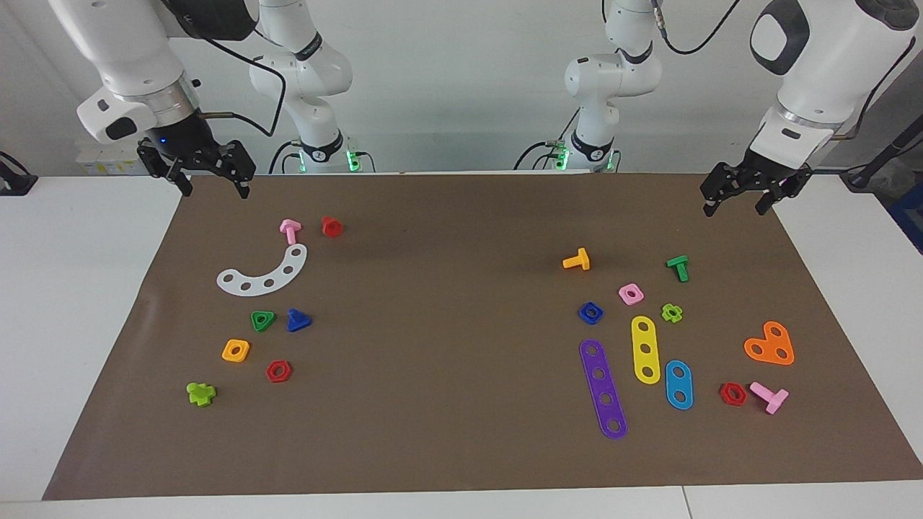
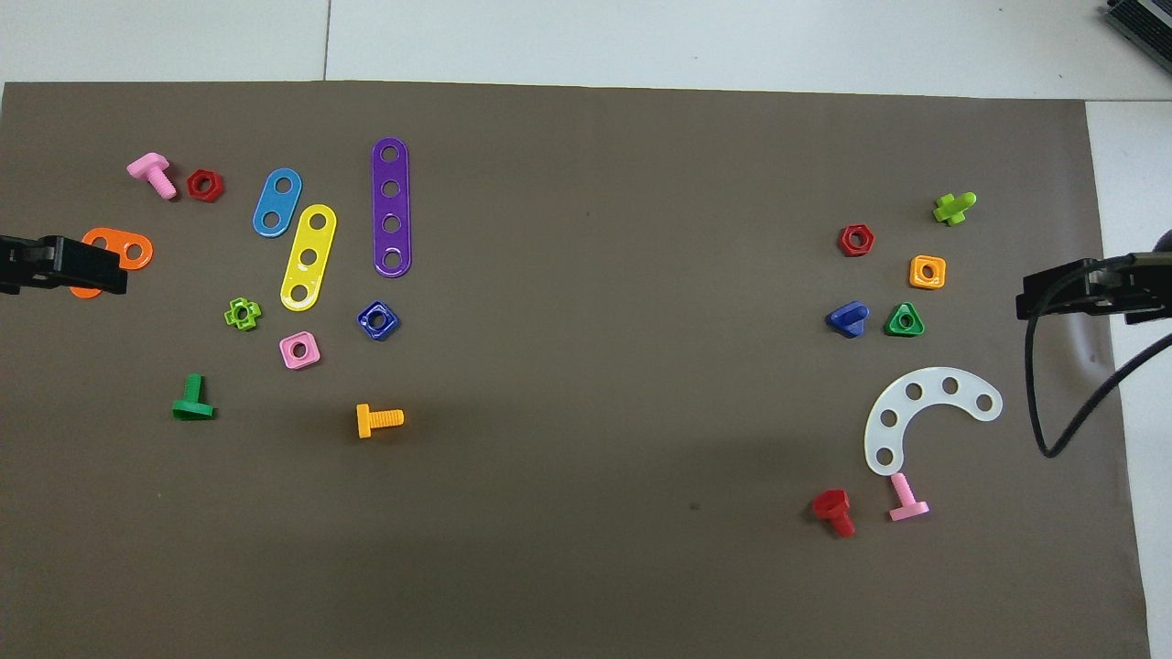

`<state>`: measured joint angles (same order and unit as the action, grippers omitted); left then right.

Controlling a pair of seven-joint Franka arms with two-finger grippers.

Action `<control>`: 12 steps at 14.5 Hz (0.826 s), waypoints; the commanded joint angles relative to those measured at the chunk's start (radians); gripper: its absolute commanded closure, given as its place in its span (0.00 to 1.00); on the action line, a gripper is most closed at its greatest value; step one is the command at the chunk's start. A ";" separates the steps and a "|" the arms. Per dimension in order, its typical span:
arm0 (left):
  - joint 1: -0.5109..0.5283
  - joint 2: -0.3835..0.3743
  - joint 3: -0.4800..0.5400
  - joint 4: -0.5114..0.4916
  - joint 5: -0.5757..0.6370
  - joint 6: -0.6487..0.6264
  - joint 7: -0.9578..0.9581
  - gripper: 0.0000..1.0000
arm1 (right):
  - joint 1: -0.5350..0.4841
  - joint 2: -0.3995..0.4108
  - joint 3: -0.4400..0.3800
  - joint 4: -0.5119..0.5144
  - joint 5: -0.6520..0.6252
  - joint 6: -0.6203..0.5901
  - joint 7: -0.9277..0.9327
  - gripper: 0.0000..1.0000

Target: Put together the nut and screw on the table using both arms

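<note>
Stock on the worktop [image 1: 86, 324], as I read it from my station: nut [image 1: 590, 312], blue, flat on the mat toward the left arm's end, pink nut [image 1: 631, 293] at its 1 o'clock in the facing view. Screw [image 1: 298, 320], dark blue, toward the right arm's end, green nut [image 1: 262, 320] just beside at its 9 o'clock. Left end effector [image 1: 740, 202] and right end effector [image 1: 213, 180], both fingers apart, empty, hanging over the mat's left and right ends. Risks, my judgement: snagging a neighbouring nut; screw slipping on its angled head; cross-threading on misalignment. No legible writing.
</note>
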<state>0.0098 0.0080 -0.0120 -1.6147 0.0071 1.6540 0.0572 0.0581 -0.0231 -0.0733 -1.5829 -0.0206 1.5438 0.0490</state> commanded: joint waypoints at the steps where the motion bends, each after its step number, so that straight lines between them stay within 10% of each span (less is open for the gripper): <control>1: 0.007 -0.029 -0.002 -0.033 -0.006 0.006 0.000 0.00 | -0.014 -0.015 0.009 -0.023 -0.018 0.018 -0.018 0.00; 12: 0.007 -0.029 -0.002 -0.033 -0.006 0.006 0.000 0.00 | -0.011 -0.035 0.010 -0.181 0.022 0.181 -0.073 0.00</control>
<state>0.0098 0.0080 -0.0120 -1.6147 0.0070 1.6540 0.0572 0.0586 -0.0296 -0.0731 -1.6631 -0.0175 1.6354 0.0366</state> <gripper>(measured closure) 0.000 0.000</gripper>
